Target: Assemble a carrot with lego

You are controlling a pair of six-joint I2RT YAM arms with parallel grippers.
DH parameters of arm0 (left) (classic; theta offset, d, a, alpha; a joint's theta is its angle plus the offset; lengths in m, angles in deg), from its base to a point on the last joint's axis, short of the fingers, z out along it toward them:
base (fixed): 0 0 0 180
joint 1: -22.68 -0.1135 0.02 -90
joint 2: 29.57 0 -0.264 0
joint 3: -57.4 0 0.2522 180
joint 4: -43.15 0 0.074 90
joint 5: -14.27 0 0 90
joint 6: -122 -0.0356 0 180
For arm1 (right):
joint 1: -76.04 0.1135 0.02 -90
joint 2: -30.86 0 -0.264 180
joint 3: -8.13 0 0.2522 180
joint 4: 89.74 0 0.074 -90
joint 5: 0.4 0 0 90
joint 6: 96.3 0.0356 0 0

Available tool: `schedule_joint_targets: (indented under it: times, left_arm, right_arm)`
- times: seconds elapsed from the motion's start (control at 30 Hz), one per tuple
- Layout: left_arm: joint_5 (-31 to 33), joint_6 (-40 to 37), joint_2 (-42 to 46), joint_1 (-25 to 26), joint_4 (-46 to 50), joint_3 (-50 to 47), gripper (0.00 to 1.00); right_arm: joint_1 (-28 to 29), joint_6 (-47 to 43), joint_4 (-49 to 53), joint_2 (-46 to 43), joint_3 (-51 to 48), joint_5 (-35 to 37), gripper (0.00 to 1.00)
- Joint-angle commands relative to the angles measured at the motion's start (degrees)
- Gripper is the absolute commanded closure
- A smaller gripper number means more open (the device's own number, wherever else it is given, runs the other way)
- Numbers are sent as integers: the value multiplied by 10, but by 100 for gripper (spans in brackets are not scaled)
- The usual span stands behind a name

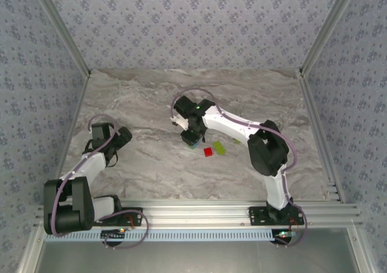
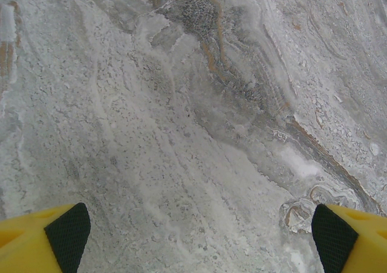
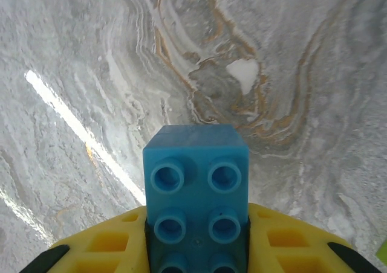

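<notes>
A light blue lego brick (image 3: 196, 188) fills the jaws of my right gripper (image 3: 196, 240), which is shut on it, studs facing the camera. From above, that gripper (image 1: 191, 139) hangs low over the table's middle with the blue brick (image 1: 191, 143) at its tip. Whether other bricks are joined to it I cannot tell, and the carrot is out of view. A red brick (image 1: 208, 152) and a yellow-green brick (image 1: 219, 148) lie just right of it. My left gripper (image 2: 199, 240) stands open over bare marble at the left (image 1: 115, 147).
The marble-patterned table (image 1: 151, 170) is walled by patterned panels with metal rails at the sides and near edge. A small yellow-green piece (image 1: 237, 141) lies beside the right forearm. A yellow-green sliver (image 3: 382, 252) shows at the right wrist view's edge.
</notes>
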Motion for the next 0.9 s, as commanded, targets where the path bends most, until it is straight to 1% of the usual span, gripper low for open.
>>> schedule_joint_targets:
  times: [0.0,0.13,0.4,0.73,0.87]
  left_arm:
    - [-6,-8,-1,-6,-5,21,3]
    - [-6,-9,-2,-6,-5,21,3]
    - [-5,-9,0,-6,-4,21,3]
    - [-5,-8,-2,-5,-4,21,3]
    - [-5,-8,-2,-6,-5,22,3]
  right_arm:
    - [-3,31,-47,-43,-6,16,74]
    - [-5,31,-43,-45,3,10,74]
    - [-4,38,-57,-16,7,-1,73]
    - [0,42,-97,17,-7,25,73]
    - [1,41,-95,25,-12,26,72]
